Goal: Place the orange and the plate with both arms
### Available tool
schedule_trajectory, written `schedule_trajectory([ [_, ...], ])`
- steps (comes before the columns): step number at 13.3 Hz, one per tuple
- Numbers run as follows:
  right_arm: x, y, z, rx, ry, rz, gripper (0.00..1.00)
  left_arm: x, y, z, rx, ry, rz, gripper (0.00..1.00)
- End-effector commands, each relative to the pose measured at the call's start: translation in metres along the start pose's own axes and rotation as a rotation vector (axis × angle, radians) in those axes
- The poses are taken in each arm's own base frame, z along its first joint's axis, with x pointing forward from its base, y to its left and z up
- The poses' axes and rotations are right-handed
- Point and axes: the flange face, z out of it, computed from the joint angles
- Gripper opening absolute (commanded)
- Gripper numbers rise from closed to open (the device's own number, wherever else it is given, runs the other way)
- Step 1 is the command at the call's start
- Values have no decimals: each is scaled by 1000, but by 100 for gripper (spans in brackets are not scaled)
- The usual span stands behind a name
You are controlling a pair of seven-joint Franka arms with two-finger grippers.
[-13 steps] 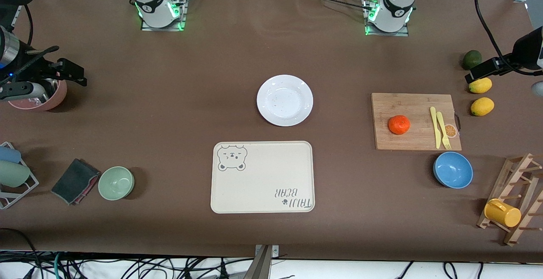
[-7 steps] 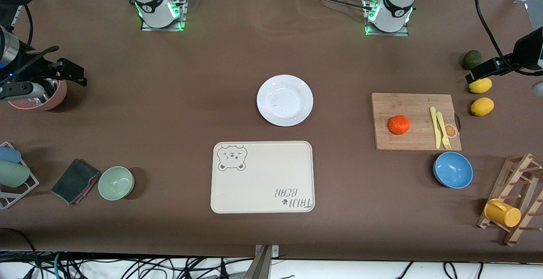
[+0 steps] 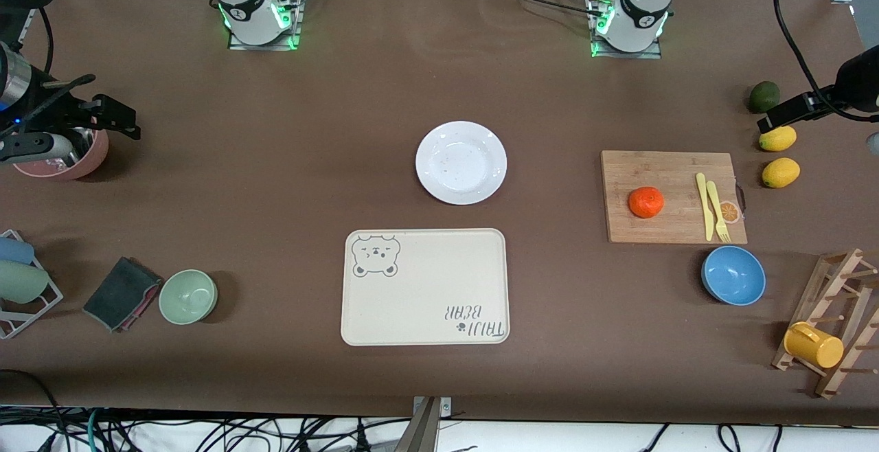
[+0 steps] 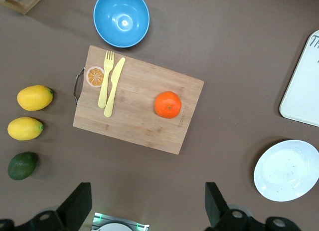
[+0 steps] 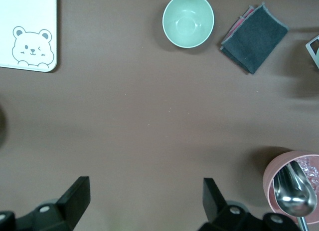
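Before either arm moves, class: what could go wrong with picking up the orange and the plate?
1. The orange is round and sits loose on the cutting board; a poor pinch could roll it into the yellow fork and knife.
2. The plate lies flat on the table and looks glossy, so a gripper may slip off its rim or shove it toward the tray.

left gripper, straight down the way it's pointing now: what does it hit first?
Probably just the brown table cover. The open left gripper points down at a bare stretch beside the bamboo cutting board; the small orange fruit lies off that line. Height is unclear.
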Motion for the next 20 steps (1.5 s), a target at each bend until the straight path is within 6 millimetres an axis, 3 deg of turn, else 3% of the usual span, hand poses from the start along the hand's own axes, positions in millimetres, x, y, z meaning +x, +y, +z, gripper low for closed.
schedule_trajectory([
  [1, -1, 2, -2, 15, 10, 5, 100, 0, -1, -3, -9, -13, 22, 100],
  [20, -1, 4, -2, 13, 13, 8, 100, -4, 8, 3, 30, -32, 42, 100],
])
